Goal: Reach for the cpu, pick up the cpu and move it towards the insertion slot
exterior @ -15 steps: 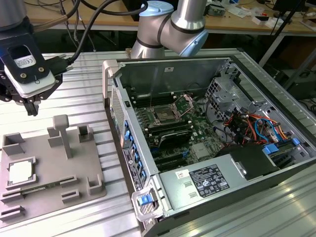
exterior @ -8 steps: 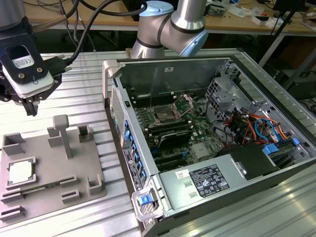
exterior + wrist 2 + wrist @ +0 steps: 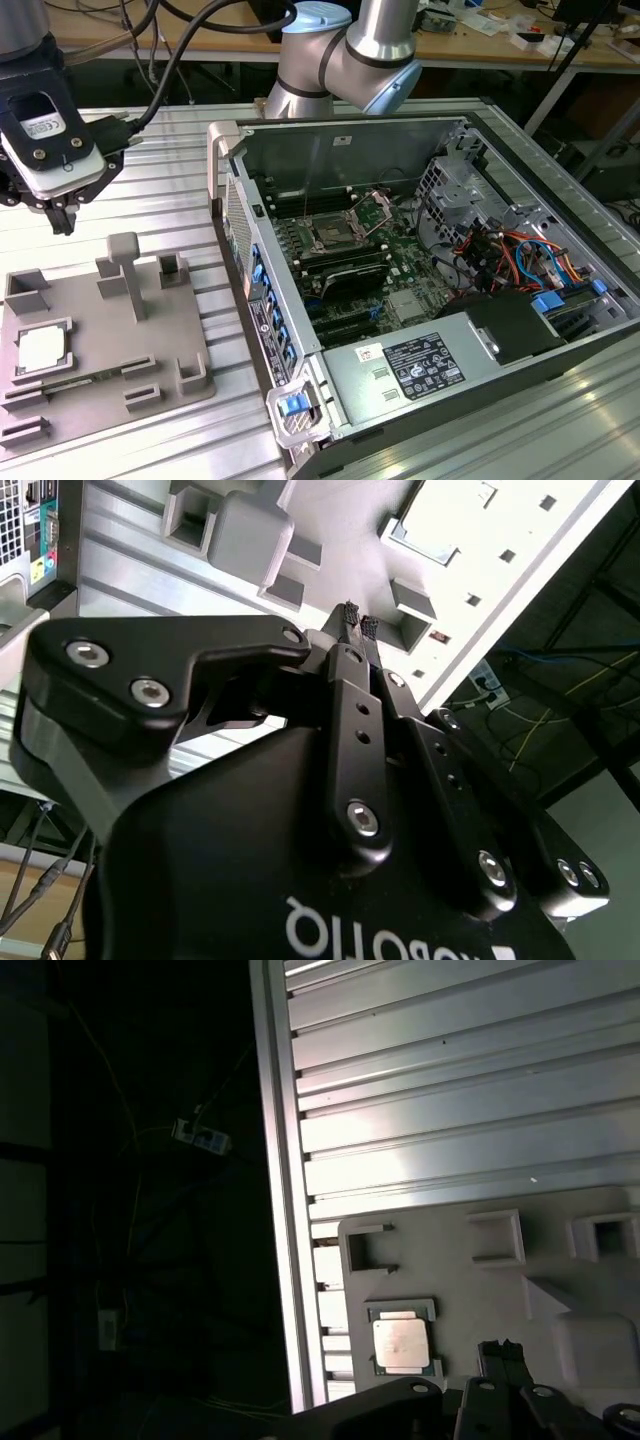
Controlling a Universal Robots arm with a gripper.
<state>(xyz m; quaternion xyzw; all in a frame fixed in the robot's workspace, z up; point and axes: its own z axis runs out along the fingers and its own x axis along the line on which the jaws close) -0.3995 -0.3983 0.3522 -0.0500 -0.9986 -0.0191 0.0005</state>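
The cpu [image 3: 40, 350], a flat silvery square, lies in a raised frame on the grey fixture plate [image 3: 95, 330] at the exterior view's left. It also appears in the first wrist view as the cpu [image 3: 400, 1343] and in the second wrist view as the cpu [image 3: 440, 518]. My gripper [image 3: 62, 215] hangs in the air above the plate's far end, well apart from the cpu. Its black fingertips [image 3: 352, 613] are pressed together with nothing between them, so the gripper [image 3: 358, 620] is shut. The insertion slot [image 3: 330, 235] sits on the green board inside the open computer case.
The open computer case [image 3: 400, 290] lies on the slatted aluminium table [image 3: 170, 160] at the exterior view's right. Upright grey posts [image 3: 125, 270] stand on the fixture plate near the cpu. The table edge [image 3: 280, 1210] drops off beside the plate.
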